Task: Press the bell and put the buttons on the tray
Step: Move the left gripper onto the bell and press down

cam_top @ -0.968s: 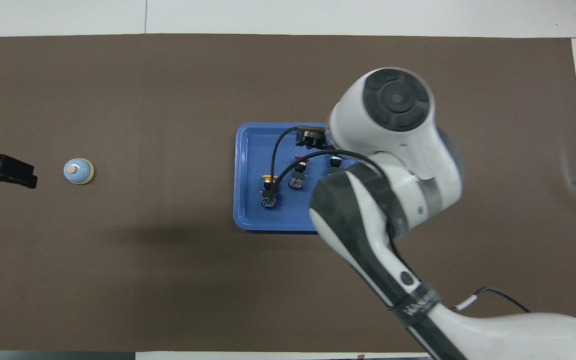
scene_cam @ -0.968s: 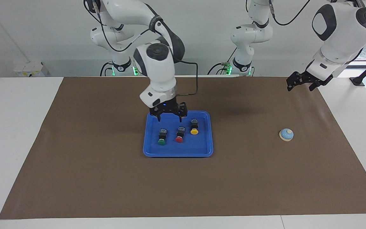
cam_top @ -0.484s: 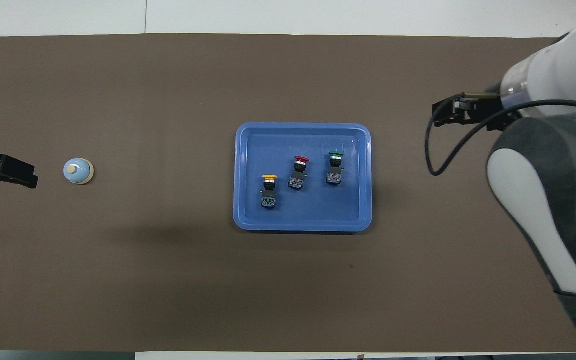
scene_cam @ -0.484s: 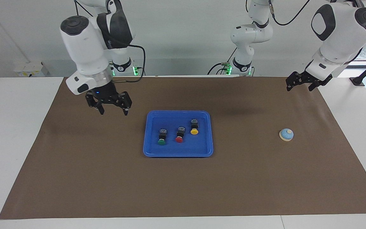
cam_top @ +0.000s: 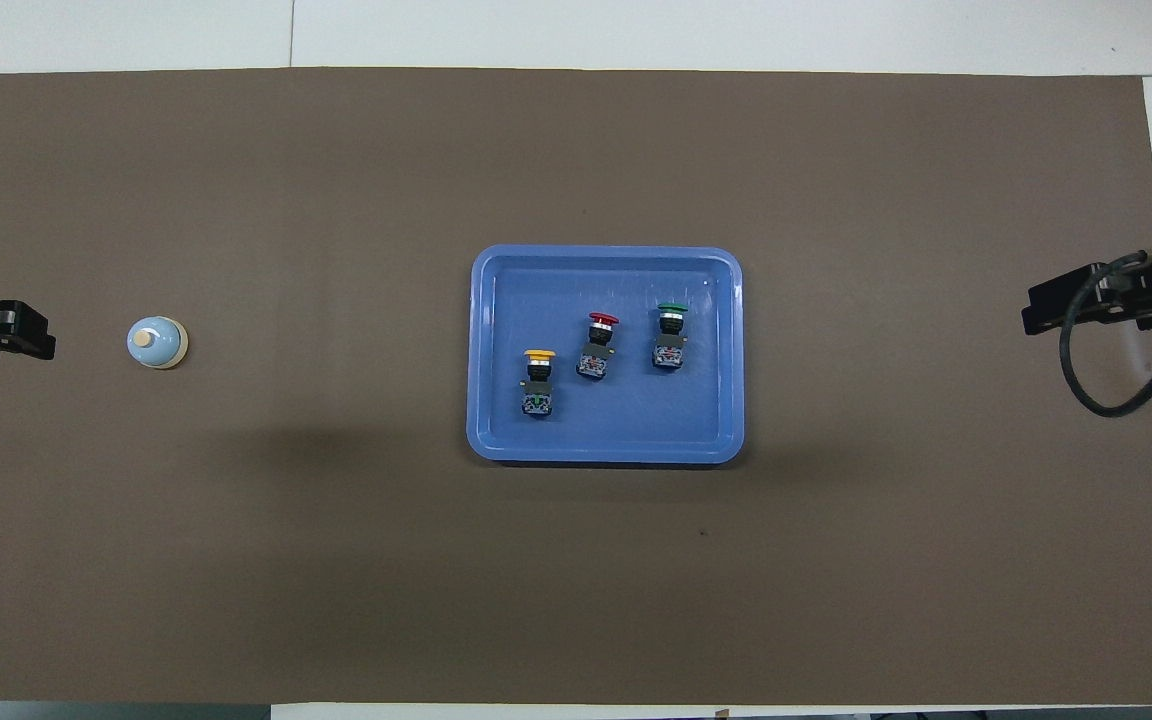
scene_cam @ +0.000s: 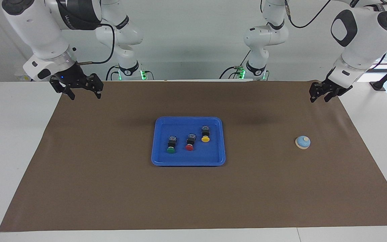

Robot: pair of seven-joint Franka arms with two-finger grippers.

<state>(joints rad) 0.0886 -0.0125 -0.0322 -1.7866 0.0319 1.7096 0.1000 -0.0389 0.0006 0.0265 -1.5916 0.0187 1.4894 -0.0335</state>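
Right pincer (scene_cam: 83, 94) now off tray (scene_cam: 188, 162); raised

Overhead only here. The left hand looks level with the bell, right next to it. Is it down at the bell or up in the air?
Observer: Up in the air. In the facing view the left hand hangs well above the brown mat, near its edge at the left arm's end and clear of the bell.
Operator: Right hand raised too?
Observer: Yes. The right hand hangs high over the mat's edge at the right arm's end and touches nothing.
Operator: Is it open or shut?
Observer: Open and empty, pointing down at the mat.
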